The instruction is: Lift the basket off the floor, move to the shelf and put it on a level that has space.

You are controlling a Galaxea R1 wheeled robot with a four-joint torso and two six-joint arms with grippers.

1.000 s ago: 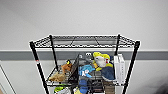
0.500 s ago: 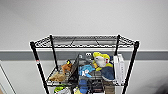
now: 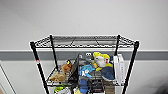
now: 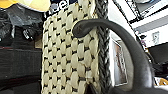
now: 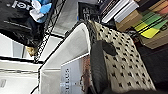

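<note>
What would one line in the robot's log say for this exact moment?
phase: at shelf | top level: bare | basket: close at both wrists, white lining visible | lower tier: soft toys, white box

Plush toys are crowding the second wire tier: a yellow-and-white plush [image 3: 100,60], a blue one [image 3: 86,70] and an orange-brown one [image 3: 66,67]. White boxes [image 3: 119,68] are standing upright at the tier's end. Stacked books [image 5: 120,8] are lying near the right end effector.

The shelf's [image 3: 85,65] top level [image 3: 82,41] lies bare; toys [image 3: 100,62] crowd the tier beneath.
</note>
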